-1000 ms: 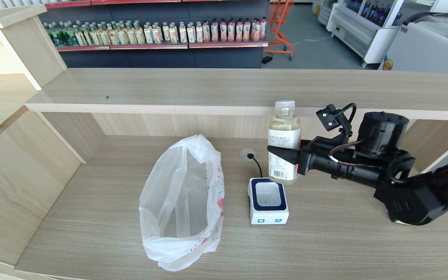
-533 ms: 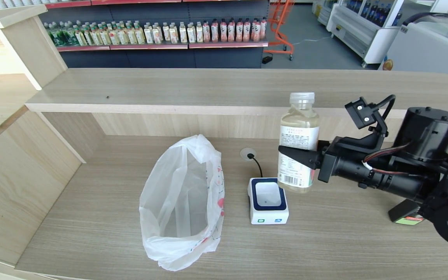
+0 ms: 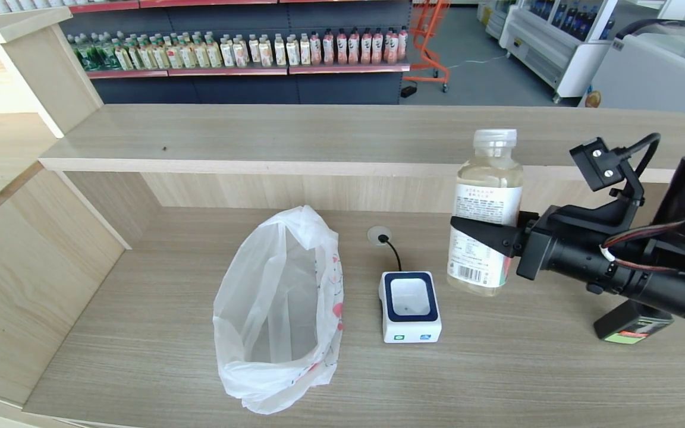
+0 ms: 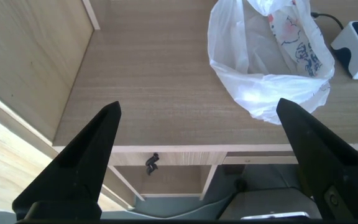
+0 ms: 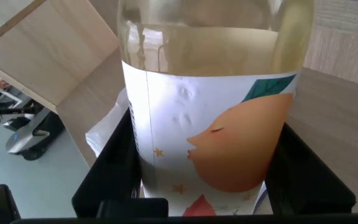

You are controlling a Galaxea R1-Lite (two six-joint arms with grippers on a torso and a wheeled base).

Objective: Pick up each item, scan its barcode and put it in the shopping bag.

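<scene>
Right gripper [image 3: 480, 233] was pictured clamped on the upright bottle [image 3: 486, 196], held just right of the scanner [image 3: 409, 304]; its barcode was faced toward the head camera, and the shopping bag [image 3: 277, 309] was farther left.

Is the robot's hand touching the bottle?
Touching. In the head view the right hand is clamped across the bottle; the right wrist view shows its fingers pressed against both sides of the label.
</scene>
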